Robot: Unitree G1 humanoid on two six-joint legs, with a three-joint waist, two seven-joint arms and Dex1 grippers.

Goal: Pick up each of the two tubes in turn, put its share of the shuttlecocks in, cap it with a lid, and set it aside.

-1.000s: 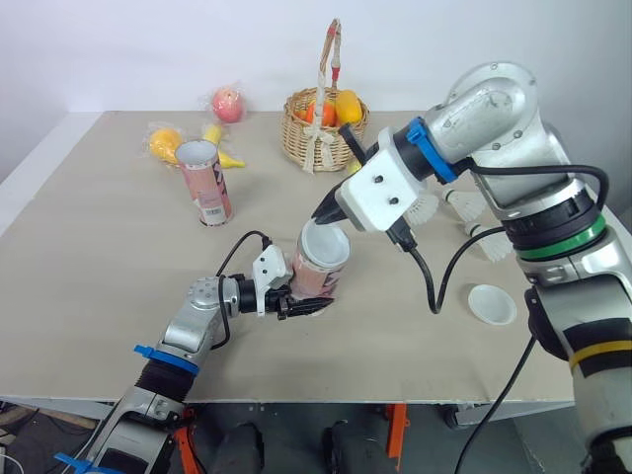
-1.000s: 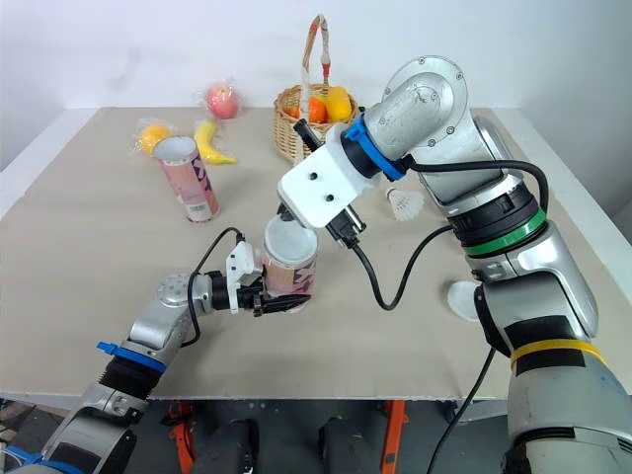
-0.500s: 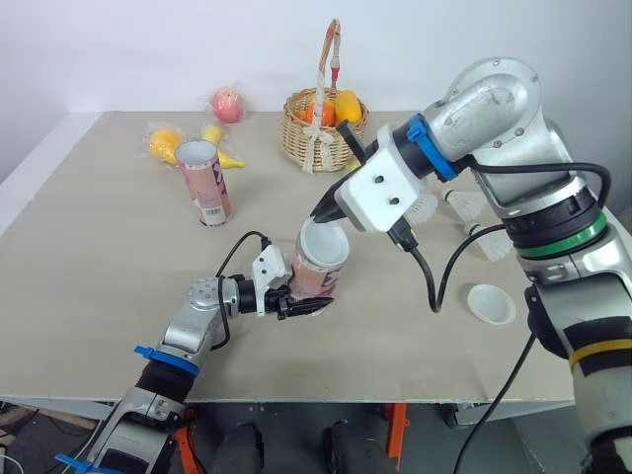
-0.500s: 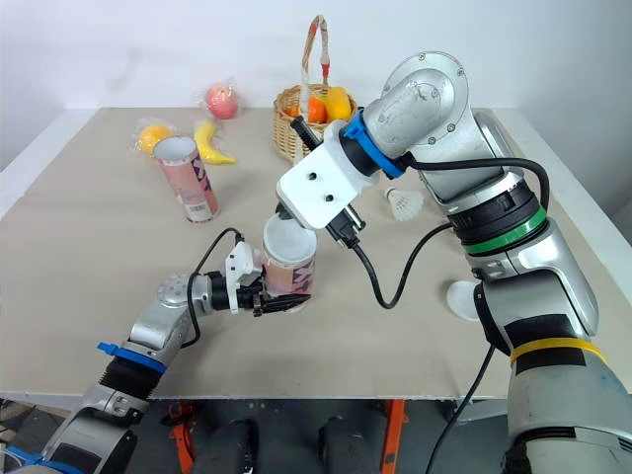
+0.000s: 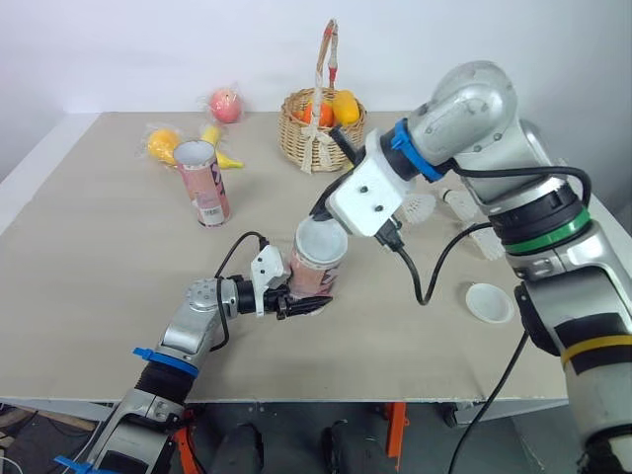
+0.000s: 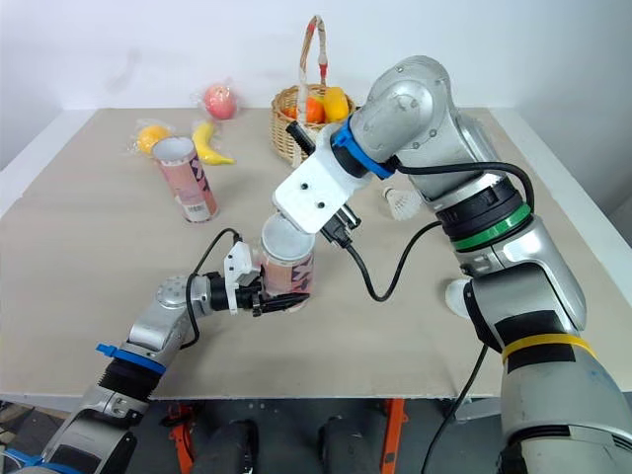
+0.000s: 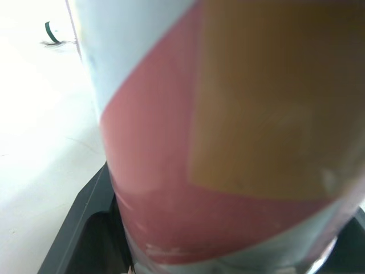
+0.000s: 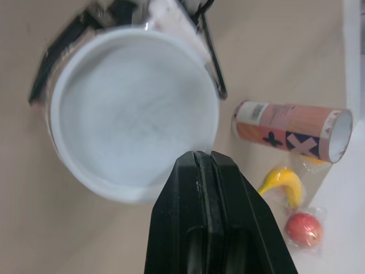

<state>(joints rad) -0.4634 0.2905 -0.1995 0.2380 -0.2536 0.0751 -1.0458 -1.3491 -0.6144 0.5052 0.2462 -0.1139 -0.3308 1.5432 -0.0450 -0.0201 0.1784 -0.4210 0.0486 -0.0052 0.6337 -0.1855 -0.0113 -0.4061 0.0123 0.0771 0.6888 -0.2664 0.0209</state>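
A pink tube (image 5: 314, 272) stands upright near the table's front middle, with my left gripper (image 5: 308, 305) shut on its lower part. In the left wrist view the tube (image 7: 228, 142) is pressed close between the black fingers (image 7: 91, 228). A white lid (image 5: 323, 240) sits on the tube's mouth. My right gripper (image 5: 321, 210) is shut, its tips touching the far rim of the lid (image 8: 131, 125). A second pink tube (image 5: 203, 181) stands open at the back left. Shuttlecocks (image 5: 464, 204) lie at the right, partly behind my right arm. Another white lid (image 5: 491, 302) lies at the front right.
A wicker basket (image 5: 314, 133) with fruit stands at the back middle. A bagged apple (image 5: 226, 103), a bagged yellow fruit (image 5: 164, 143) and a banana (image 5: 222, 148) lie at the back left. The table's front edge runs just below my left arm.
My right forearm has swung slightly to the left, its fingertips staying at the lid. The tube and my left gripper have hardly moved.
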